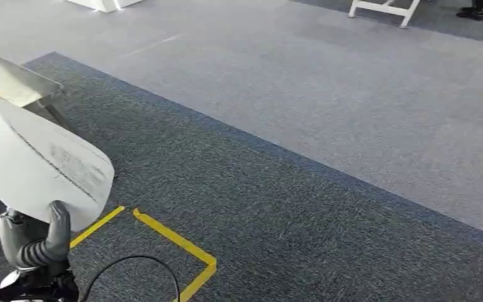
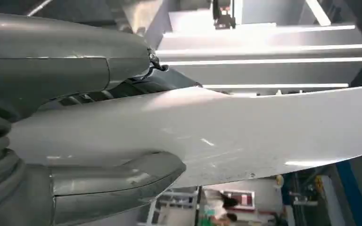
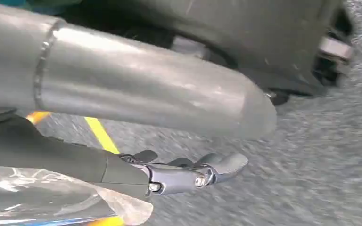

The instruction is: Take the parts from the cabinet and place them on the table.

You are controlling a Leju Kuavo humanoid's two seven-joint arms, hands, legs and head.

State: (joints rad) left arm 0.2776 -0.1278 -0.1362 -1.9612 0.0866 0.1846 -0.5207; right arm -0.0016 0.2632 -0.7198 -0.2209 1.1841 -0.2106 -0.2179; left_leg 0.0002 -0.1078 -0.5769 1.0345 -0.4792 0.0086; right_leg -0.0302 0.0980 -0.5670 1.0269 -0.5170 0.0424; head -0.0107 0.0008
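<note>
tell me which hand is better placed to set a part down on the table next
Left. The left hand already grips the white panel, thumb and fingers on opposite faces in the left wrist view. The right hand hangs over carpet beside clear plastic wrap.

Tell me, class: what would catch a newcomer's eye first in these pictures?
First, the big white curved part at the left of the head view, held up by the left robot hand gripping its lower edge. Next, the yellow tape corner on the dark carpet below. The right robot hand hangs over the floor beside crinkled clear plastic.
</note>
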